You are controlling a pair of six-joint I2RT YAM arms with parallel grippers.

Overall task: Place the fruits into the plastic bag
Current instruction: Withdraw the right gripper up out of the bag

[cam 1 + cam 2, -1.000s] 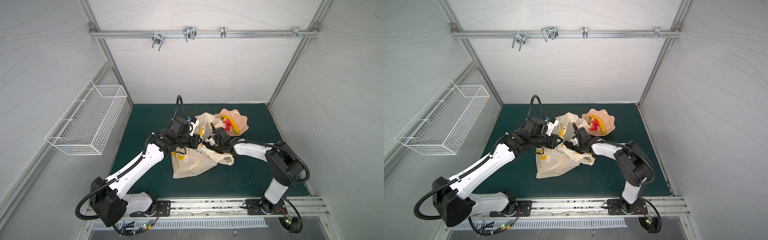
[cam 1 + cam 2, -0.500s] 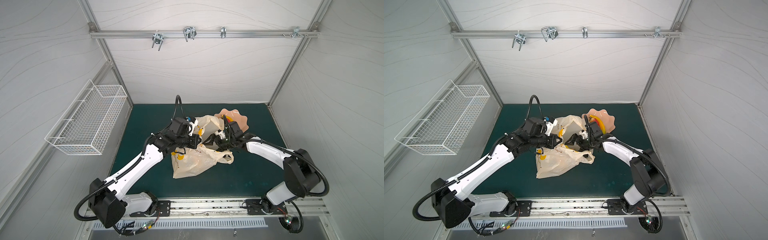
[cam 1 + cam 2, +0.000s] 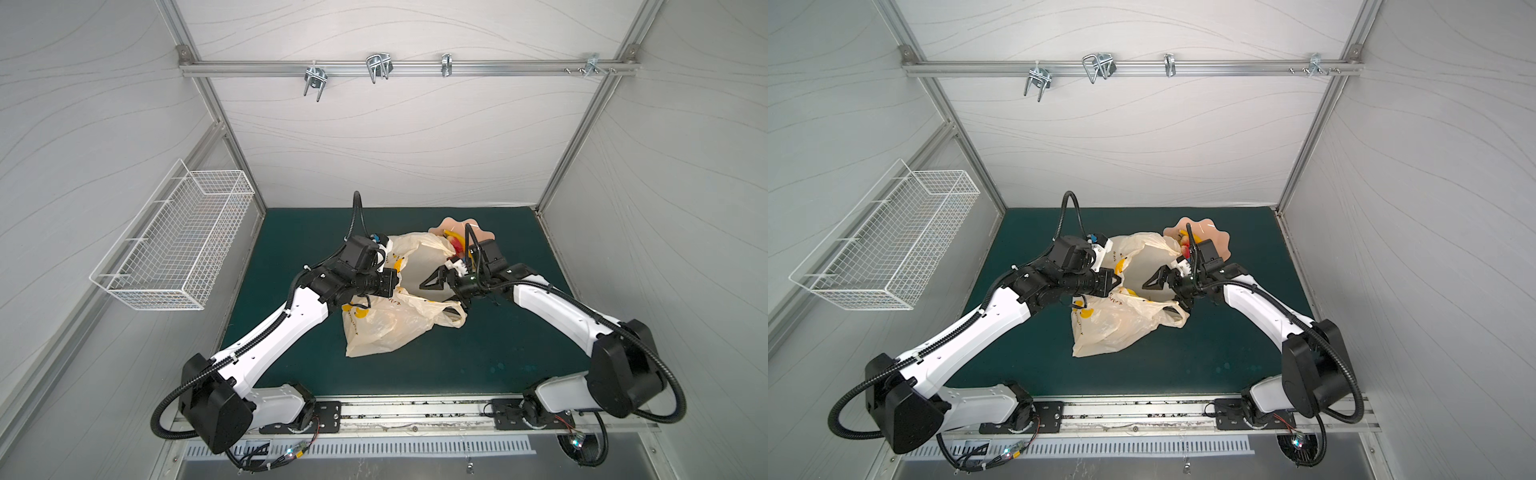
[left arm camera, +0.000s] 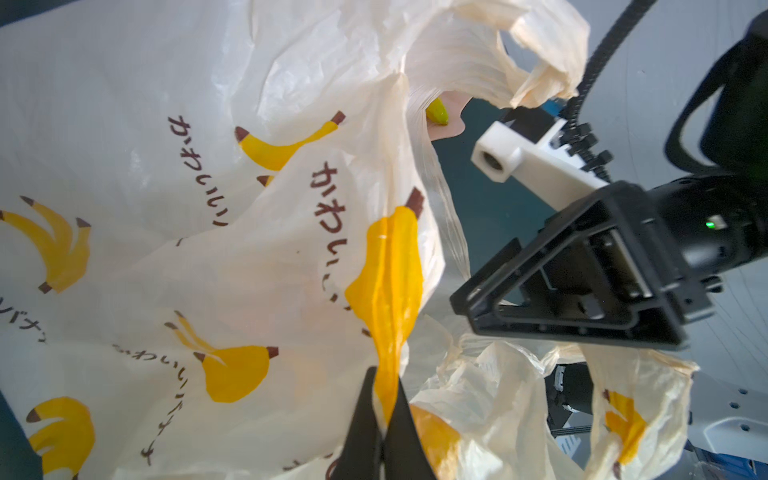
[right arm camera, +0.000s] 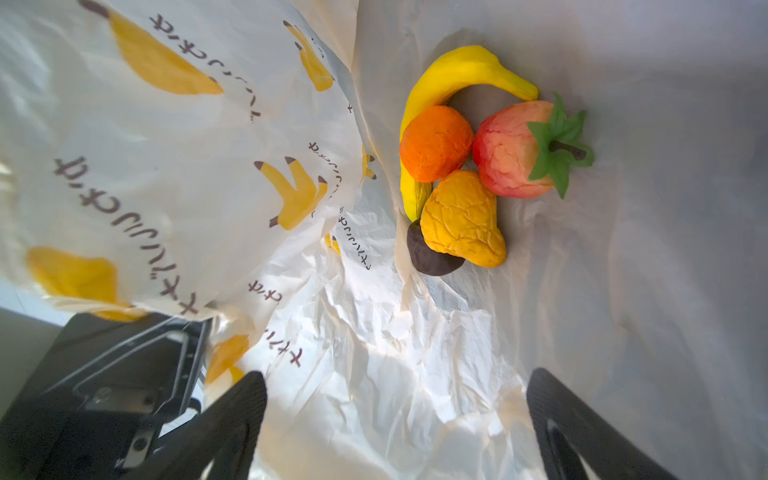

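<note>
1. Left gripper [image 4: 384,388]: jaws clenched on a fold of the plastic bag [image 3: 386,328] at its mouth. The film is pinched between the tips and the edge is held up.
2. Right gripper [image 5: 397,374]: jaws spread wide, nothing between them. It hangs at the open mouth, pointing into the bag.
3. Inside the bag, right wrist view: banana [image 5: 453,68], orange ball [image 5: 435,143], strawberry [image 5: 511,151], yellow-orange piece [image 5: 461,218], dark brown piece [image 5: 428,257]. All are clustered and touching on the inner wall.
4. The bag lies crumpled mid-mat [image 3: 498,340]. Its mouth faces the pink dish [image 3: 484,232], which sits just beside it on the far side.
5. Progress, judged: most of the fruit is in. A yellow fruit [image 3: 453,240] and a red fruit [image 3: 459,250] show in the dish, partly hidden behind the right wrist, so the count is uncertain. These are left to move.
6. Pose: the left arm stretches from its front-rail base toward centre, wrist near level. The right arm mirrors it, with the elbow raised near its base, the forearm angled inward and the wrist in front of the dish.
</note>
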